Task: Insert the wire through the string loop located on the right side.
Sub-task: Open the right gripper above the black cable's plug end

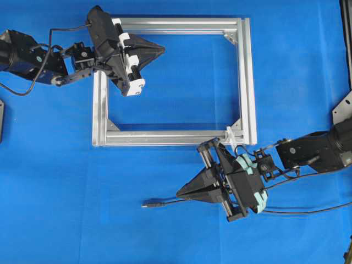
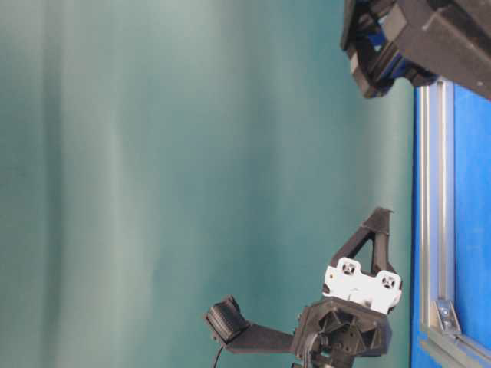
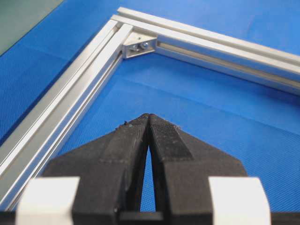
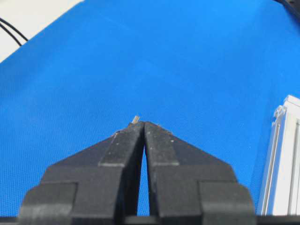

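- Blue cloth (image 1: 176, 231) covers the whole table, and a silver frame (image 1: 250, 77) lies flat on it.
- On the left, the left gripper (image 1: 159, 49) hangs above the frame's top-left part, clenched and grasping nothing.
- In the lower middle, the wire (image 1: 165, 203) lies on the cloth, plug tip pointing left.
- The right gripper (image 1: 180, 193) is just beside the wire, clenched; a small tip shows at its front, so I cannot tell if it grips the wire.
- The string loop (image 1: 231, 135) sits on the frame's bottom-right corner.
- I judge the task is at its start; next, the plug must be carried to the loop.
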Robot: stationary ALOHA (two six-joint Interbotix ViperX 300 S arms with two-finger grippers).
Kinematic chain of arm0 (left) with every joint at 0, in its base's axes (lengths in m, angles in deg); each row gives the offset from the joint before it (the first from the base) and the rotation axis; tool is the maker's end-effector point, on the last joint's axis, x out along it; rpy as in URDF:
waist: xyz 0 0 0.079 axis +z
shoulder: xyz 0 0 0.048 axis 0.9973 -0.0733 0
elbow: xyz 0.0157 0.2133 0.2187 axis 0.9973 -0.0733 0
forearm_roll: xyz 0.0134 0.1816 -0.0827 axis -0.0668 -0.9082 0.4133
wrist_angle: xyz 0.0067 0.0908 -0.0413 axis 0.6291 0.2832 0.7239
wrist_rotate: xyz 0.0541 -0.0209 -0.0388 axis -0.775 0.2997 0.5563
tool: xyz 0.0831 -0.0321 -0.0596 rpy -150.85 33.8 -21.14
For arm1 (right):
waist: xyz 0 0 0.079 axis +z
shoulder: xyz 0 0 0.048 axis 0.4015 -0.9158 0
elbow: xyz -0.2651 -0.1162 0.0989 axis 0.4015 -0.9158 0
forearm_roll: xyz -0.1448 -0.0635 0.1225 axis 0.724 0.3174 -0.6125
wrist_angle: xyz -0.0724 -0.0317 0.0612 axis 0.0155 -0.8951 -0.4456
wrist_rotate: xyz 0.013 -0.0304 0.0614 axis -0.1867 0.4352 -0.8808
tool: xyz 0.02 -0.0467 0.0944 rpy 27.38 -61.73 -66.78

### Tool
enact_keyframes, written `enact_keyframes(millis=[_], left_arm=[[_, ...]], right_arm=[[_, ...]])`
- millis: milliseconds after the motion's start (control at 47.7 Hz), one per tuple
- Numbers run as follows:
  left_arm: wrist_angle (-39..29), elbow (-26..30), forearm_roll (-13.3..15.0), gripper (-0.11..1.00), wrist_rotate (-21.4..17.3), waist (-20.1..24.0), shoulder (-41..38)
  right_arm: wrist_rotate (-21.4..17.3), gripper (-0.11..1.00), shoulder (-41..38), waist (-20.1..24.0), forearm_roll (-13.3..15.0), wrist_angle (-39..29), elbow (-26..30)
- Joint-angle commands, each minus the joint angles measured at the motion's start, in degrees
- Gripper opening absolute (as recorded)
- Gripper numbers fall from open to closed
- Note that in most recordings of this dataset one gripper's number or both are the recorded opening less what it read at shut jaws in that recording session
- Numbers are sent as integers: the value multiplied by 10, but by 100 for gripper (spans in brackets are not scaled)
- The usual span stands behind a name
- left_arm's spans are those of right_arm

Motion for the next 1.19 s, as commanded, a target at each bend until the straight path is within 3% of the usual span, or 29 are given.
enact_keyframes(millis=[0, 126, 566, 650, 776, 985, 1048, 1174], left_arm=[[-4, 8, -11, 0, 0, 0, 21], [-9, 7, -11, 0, 0, 3, 22], [-9, 7, -11, 0, -2, 6, 22], [-9, 5, -12, 0, -2, 6, 22], [-9, 3, -12, 0, -2, 6, 23], [-9, 2, -12, 0, -3, 7, 24], [-9, 2, -12, 0, -3, 8, 24], [-9, 1, -12, 0, -2, 8, 24]], right_arm=[[-2, 0, 21, 2, 0, 0, 11], [-3, -6, 24, 3, -1, -13, 11], [-4, -6, 23, 5, -1, -20, 15], [-7, -2, 23, 5, -4, -23, 16], [-21, 18, 23, 5, -5, -23, 15], [-33, 79, 23, 5, -6, -25, 15], [-33, 92, 23, 5, -9, -25, 16], [-33, 91, 23, 5, -14, -25, 15]])
